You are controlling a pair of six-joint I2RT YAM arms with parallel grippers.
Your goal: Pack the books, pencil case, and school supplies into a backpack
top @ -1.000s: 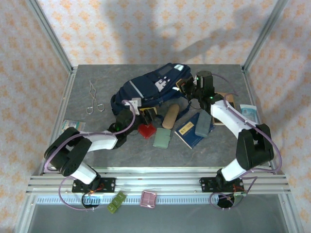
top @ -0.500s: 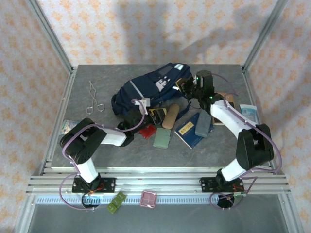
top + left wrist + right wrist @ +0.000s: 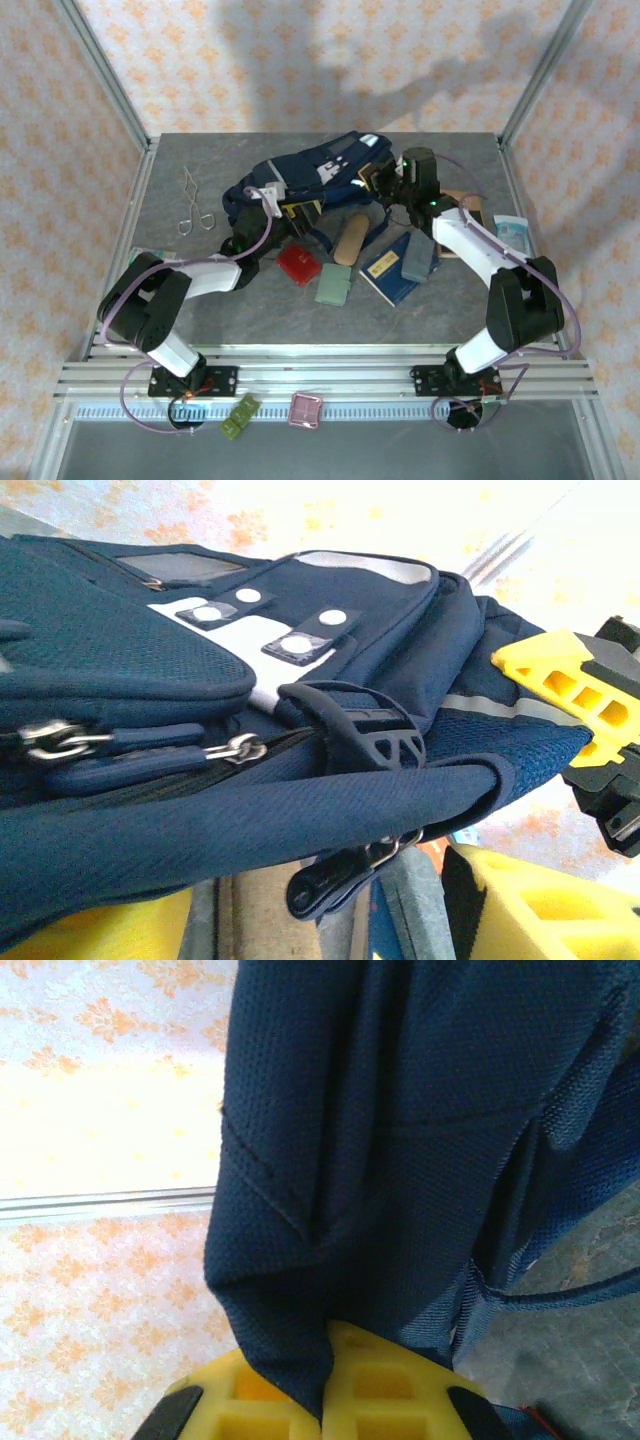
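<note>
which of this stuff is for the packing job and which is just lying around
For the job: backpack, blue book, brown book, pencil case, red case, green case, grey slab.
Just lying about: metal tongs, light-blue packet.

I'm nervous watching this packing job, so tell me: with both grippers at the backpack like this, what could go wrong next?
The right gripper is shut on just a fold of the backpack; the fabric might slip out and the bag would sag. The left gripper has its fingers apart on either side of a black clip and could snag on it. The red case lies near that gripper and could get swept aside.
</note>
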